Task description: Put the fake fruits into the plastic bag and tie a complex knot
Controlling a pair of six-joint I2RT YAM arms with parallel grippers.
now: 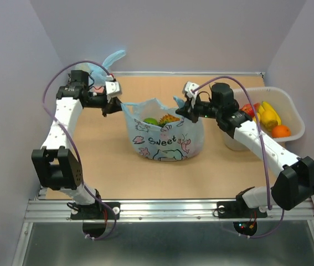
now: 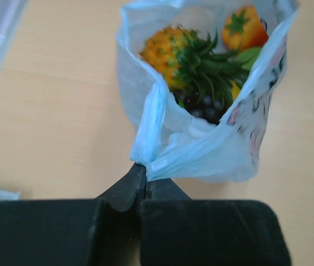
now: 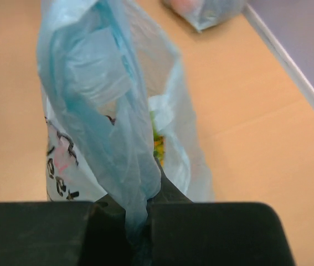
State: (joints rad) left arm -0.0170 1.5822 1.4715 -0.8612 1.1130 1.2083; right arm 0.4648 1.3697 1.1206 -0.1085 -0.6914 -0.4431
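Observation:
The light-blue plastic bag with a white cartoon panel stands open mid-table. Fake fruits sit inside: a green one, an orange pineapple with green leaves, a small orange fruit and dark grapes. My left gripper is shut on the bag's left handle. My right gripper is shut on the bag's right handle, whose film runs down between the fingers. No knot shows.
A clear plastic bin at the right holds more fruits: a banana, an orange and a red one. A smaller light-blue bag lies at the back left, also in the right wrist view.

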